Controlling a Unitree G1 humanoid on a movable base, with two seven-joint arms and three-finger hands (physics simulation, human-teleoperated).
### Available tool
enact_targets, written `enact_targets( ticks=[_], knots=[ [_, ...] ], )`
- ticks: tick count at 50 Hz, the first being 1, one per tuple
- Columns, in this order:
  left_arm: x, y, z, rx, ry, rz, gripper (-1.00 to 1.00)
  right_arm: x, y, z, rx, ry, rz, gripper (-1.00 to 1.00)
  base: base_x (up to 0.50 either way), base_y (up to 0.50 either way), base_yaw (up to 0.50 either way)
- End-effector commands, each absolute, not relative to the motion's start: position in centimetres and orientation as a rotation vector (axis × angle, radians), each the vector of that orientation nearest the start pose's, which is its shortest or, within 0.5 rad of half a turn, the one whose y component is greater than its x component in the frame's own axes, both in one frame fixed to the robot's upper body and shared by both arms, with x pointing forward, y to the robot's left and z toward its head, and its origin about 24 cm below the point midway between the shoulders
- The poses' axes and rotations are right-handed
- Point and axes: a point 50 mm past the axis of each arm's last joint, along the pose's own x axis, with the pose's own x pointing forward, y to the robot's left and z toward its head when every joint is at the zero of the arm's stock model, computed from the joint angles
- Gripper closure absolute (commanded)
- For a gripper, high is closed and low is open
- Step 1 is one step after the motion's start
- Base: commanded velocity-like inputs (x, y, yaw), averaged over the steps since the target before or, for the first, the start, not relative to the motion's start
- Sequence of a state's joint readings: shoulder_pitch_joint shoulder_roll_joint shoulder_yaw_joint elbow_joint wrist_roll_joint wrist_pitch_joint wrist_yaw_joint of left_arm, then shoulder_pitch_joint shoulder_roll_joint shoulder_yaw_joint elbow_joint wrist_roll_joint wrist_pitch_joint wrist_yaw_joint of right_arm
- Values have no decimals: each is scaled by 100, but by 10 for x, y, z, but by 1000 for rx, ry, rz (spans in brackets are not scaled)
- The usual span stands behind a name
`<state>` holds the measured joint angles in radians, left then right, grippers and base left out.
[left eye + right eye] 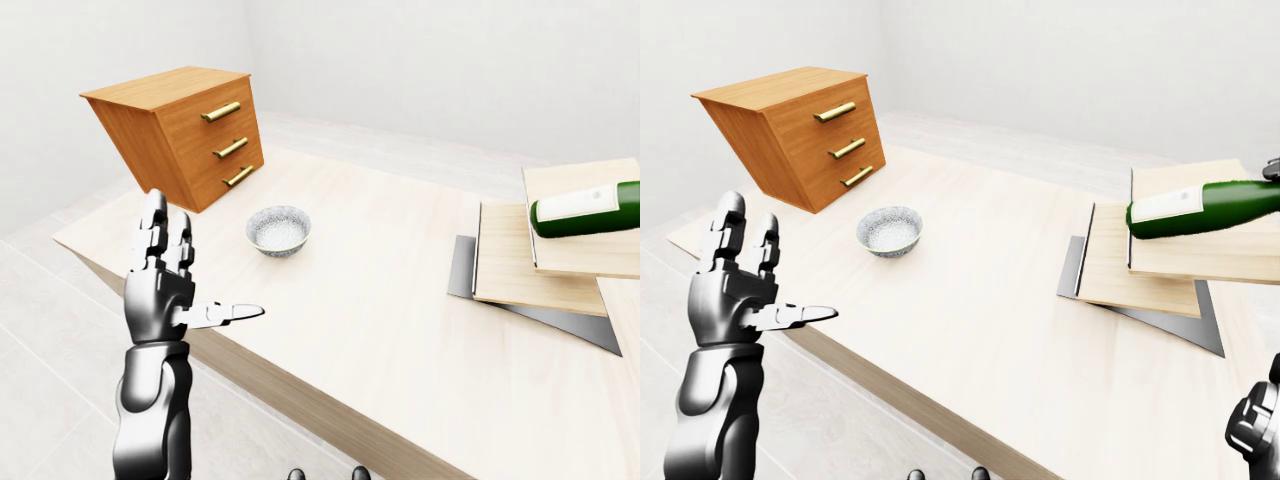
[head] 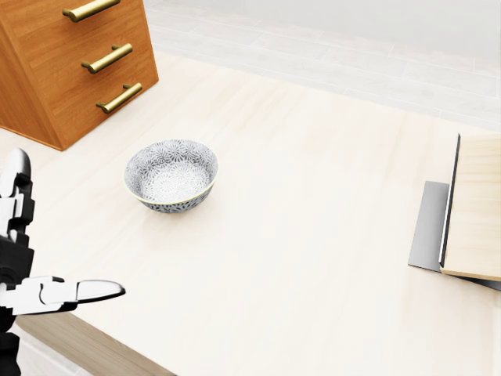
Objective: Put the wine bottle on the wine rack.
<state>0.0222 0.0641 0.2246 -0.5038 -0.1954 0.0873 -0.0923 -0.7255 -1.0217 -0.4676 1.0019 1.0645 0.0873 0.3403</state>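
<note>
1 wine bottle point(image 1: 1205, 209) is all this job cares about, and it's lying on its side on the top board of the stepped wooden wine rack point(image 1: 1140, 270) at the right of the right-eye view, base and pale label pointing left. My guess is it's glass, so stiff, fairly heavy, slick and breakable, and being round it could roll off that flat board. I'd take it around the thick green body just past the label, not the thin neck.

The left hand point(image 1: 165, 290) is raised at the table's point(image 1: 380, 310) near left edge, all 3 fingers spread wide, thumb poking out sideways, holding nothing. It's well apart from the bottle, with the patterned bowl point(image 1: 278, 229) somewhere between them.

The right hand point(image 1: 1260, 420) only peeks in at the right edge, its dark fingers on the bottle. Looks curled, but I can't tell if it's actually closed.
</note>
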Motion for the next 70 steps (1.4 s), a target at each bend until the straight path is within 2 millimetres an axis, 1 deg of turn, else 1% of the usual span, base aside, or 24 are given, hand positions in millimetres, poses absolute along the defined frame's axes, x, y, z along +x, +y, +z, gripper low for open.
enact_targets(
  ticks=[1, 17, 29, 39, 56, 60, 62, 70],
  knots=[
    [226, 198, 146, -54, -411, 60, -100, 269, -456, 236, 610, -499, -417, 100, 0, 0, 0],
    [223, 199, 155, -51, -453, 64, -100, 279, -452, 221, 607, -422, -418, 100, 0, 0, 0],
    [223, 201, 153, -51, -445, 67, -100, 280, -451, 205, 612, -368, -436, 100, 0, 0, 0],
    [225, 201, 151, -50, -437, 67, -100, 278, -453, 204, 607, -362, -451, 100, 0, 0, 0],
    [224, 202, 152, -51, -442, 69, -100, 271, -459, 203, 595, -359, -473, 100, 0, 0, 0],
    [224, 202, 152, -52, -440, 69, -100, 265, -463, 199, 607, -359, -490, 100, 0, 0, 0],
    [225, 202, 150, -54, -432, 70, -100, 260, -466, 192, 608, -344, -501, 100, 0, 0, 0],
    [225, 202, 152, -54, -439, 71, -100, 251, -471, 186, 597, -328, -519, 100, 0, 0, 0]
  ],
)
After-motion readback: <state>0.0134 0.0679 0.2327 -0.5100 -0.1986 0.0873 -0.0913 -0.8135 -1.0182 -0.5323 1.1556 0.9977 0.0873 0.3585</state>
